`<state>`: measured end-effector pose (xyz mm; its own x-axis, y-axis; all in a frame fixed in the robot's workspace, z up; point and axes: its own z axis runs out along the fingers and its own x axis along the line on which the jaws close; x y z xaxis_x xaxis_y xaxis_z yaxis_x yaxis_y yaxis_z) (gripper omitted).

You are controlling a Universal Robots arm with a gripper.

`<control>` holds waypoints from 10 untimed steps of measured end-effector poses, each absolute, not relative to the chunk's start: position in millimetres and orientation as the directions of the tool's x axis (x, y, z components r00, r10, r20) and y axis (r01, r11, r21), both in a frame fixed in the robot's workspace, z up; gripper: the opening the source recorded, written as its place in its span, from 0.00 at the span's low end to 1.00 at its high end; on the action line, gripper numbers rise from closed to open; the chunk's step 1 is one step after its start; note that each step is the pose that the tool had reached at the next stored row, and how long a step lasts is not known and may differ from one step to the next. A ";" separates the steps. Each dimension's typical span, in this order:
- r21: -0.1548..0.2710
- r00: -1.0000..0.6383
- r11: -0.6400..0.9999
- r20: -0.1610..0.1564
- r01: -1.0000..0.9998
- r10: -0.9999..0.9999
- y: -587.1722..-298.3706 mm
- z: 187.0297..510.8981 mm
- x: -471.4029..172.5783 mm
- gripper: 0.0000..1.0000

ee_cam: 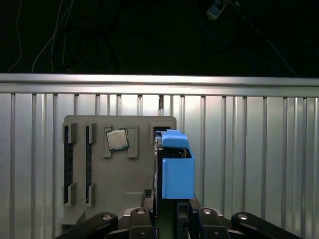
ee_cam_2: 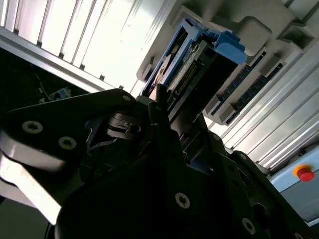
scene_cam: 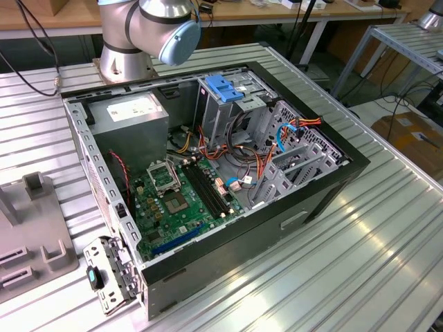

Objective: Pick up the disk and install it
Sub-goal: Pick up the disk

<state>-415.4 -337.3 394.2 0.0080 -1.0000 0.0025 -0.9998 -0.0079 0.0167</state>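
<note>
The disk (ee_cam: 177, 172) is a dark drive in a bright blue carrier, standing on edge between my gripper's fingers in both wrist views. My gripper (ee_cam: 174, 211) is shut on its near end. The disk's far end with its blue tab (ee_cam_2: 227, 47) sits over the grey holder plate (ee_cam: 99, 184), beside one of the plate's slots. I cannot tell whether the disk touches the plate. In the exterior view the open computer case (scene_cam: 332, 187) lies on the ribbed table, with its drive cage (scene_cam: 228, 111) at the back.
A ridged blue latch piece (scene_cam: 225, 88) tops the drive cage, and a grey power supply (scene_cam: 131, 114) sits beside it. A processor chip (ee_cam: 117, 139) rests on the holder plate. The arm's base (scene_cam: 124, 59) stands behind the case. A red stop button (ee_cam_2: 304, 173) shows beyond the table.
</note>
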 end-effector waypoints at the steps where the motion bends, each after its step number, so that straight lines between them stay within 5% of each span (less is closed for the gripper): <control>1: 0.017 0.008 -0.008 0.003 -1.000 -1.000 -337.3 395.2 -415.4 0.35; 10: 0.017 0.008 -0.008 0.002 -1.000 -1.000 -337.3 397.4 -415.4 0.35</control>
<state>-415.4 -337.3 397.4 0.0080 -1.0000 0.0025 -0.9998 -0.0079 0.0167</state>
